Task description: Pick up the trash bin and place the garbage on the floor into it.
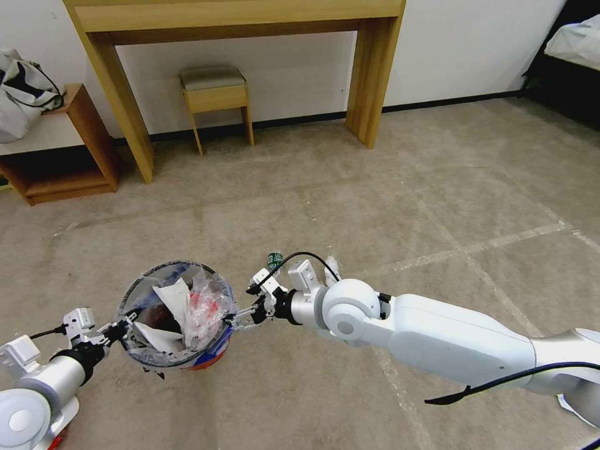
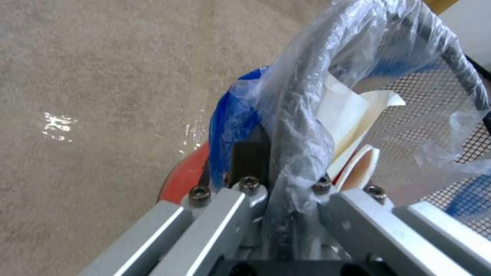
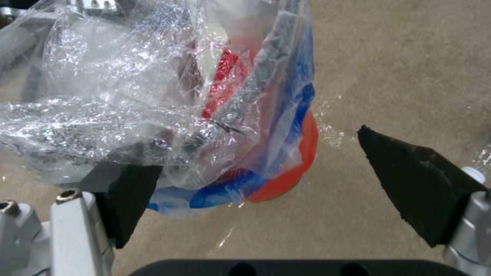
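We see beige carpet floor [image 1: 387,187] crossed by whitish tape lines [image 1: 487,240]. On it, at the top of the frame, stand a wooden desk [image 1: 250,25], a stool [image 1: 215,94] and a low shelf [image 1: 62,150]; a green-labelled bottle [image 1: 274,259] lies near centre.

A white wall [image 1: 300,69] with a dark skirting runs along the far side. Against it stand a tall wooden desk [image 1: 237,19], a small stool [image 1: 215,94] under it, and a low shelf [image 1: 69,144] far left. A bed [image 1: 572,56] sits far right.
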Controlling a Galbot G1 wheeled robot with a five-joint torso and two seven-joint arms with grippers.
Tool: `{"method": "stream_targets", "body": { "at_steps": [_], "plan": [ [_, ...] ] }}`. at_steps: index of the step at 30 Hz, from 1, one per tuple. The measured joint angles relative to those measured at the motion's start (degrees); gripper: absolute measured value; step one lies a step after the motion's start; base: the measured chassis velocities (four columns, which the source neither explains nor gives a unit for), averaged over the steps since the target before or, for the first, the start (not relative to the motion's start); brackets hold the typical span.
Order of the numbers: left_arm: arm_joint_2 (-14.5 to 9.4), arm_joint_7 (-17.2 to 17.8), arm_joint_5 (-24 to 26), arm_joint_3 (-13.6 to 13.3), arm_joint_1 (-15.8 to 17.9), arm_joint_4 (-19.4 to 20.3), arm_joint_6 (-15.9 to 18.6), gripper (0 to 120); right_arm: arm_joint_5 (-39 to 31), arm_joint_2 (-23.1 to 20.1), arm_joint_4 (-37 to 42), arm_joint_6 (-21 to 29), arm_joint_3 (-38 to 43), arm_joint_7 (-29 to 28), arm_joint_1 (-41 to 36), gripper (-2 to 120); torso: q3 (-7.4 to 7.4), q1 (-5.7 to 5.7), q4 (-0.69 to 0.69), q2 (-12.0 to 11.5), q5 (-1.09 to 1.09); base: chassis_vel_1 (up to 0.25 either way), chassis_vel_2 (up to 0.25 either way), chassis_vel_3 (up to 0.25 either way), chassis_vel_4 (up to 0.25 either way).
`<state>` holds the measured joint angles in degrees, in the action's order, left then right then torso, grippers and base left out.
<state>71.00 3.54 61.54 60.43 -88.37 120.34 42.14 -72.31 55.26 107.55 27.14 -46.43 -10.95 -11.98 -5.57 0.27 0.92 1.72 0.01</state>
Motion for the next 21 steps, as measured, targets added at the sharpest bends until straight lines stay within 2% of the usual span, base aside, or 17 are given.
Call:
{"method": "stream_targets", "body": {
  "at_steps": [13,21],
  "plan": [
    [-0.01,-0.02,-0.07,-0.33,0.56,-0.55,0.0,1,-1.08,-0.92,1.61,0.51,0.06,-1.48,0.06,93,0.0,0.0,0.0,0.0,-0.01,0.0,0.0,0.0,0.0],
    [0.21,-0.04,-0.34,-0.67,0.42,-0.44,0.0,1,-1.84,0.44,1.05,0.52,0.65,-1.76,1.32,93,0.0,0.0,0.0,0.0,-0.01,0.0,0.0,0.0,0.0]
  ]
}}
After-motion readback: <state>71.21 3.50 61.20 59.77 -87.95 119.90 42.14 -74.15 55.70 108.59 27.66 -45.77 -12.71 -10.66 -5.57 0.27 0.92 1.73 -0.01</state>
